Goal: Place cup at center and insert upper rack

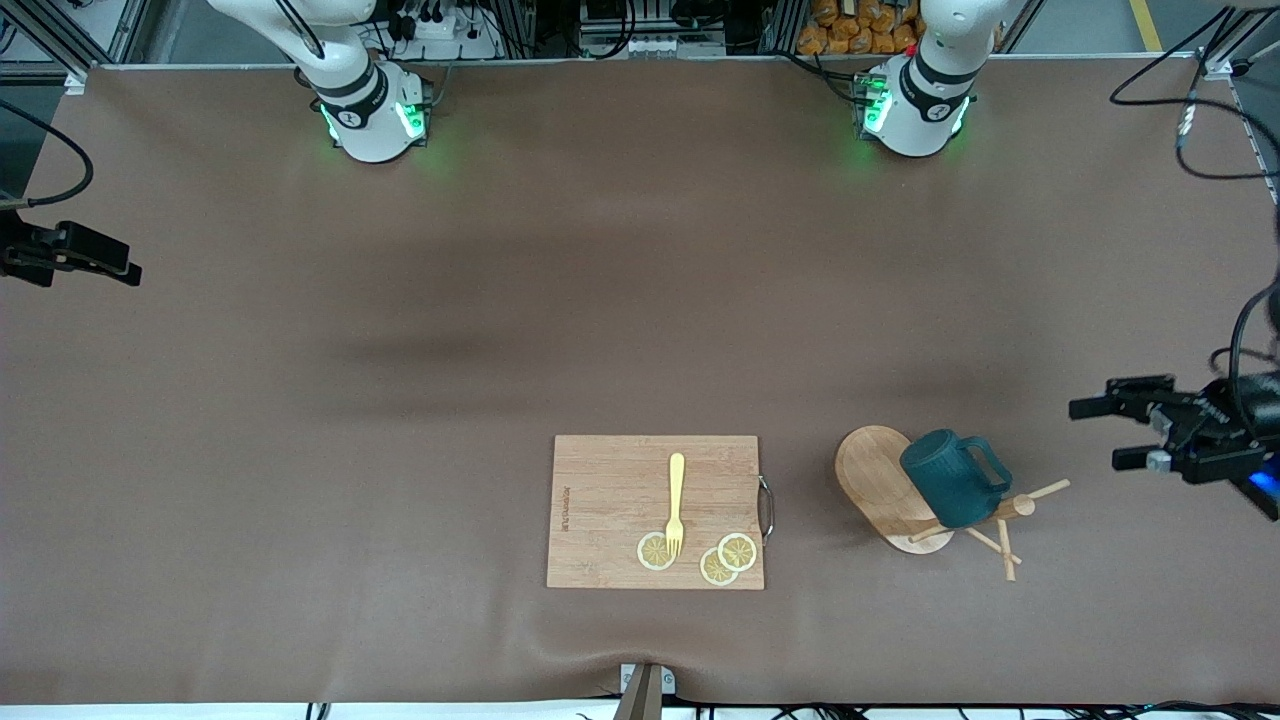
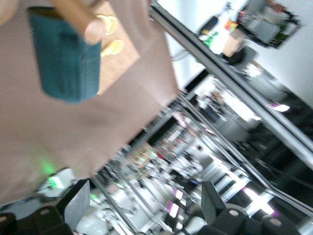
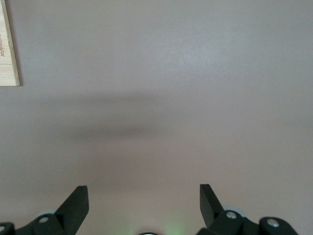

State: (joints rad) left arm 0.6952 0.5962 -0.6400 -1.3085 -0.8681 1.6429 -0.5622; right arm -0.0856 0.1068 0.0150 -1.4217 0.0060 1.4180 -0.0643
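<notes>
Cup (image 1: 950,490) hangs on the mug tree (image 1: 900,490), near the desk's left-arm end, not centre; left hand (image 1: 1125,430) and right hand (image 3: 142,205) both open, empty.

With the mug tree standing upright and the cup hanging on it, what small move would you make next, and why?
Probably bring the left gripper, open at the left arm's end of the table, back to the cup. The cup hangs on the upright rack, and the right gripper is open over bare table, so the left is better placed to lift it clear.
</notes>
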